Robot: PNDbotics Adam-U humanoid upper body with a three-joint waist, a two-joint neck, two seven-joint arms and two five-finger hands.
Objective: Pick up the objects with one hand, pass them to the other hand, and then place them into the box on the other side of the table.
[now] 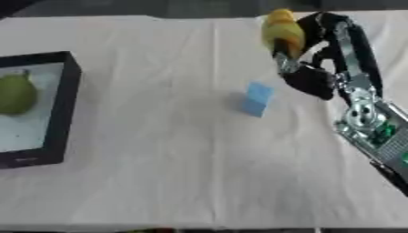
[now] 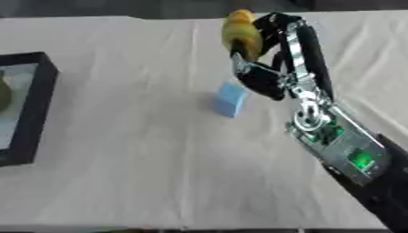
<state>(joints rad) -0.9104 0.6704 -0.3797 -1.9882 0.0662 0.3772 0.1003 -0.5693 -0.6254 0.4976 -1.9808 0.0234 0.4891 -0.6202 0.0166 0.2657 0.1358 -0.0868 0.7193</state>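
My right hand (image 1: 312,68) is raised over the far right of the table, its fingers curled round a yellow fruit-shaped object (image 1: 283,31). A small light-blue block (image 1: 257,98) stands on the white cloth, just left of and below that hand, apart from it. A black-walled box (image 1: 65,109) lies at the left edge, and a green pear-like object (image 1: 16,93) rests inside it. My left hand shows in neither view.
A white cloth (image 1: 175,173) covers the table, with a crease running down its middle. My right forearm (image 2: 339,141), silver with green lights, crosses the right side from the lower corner.
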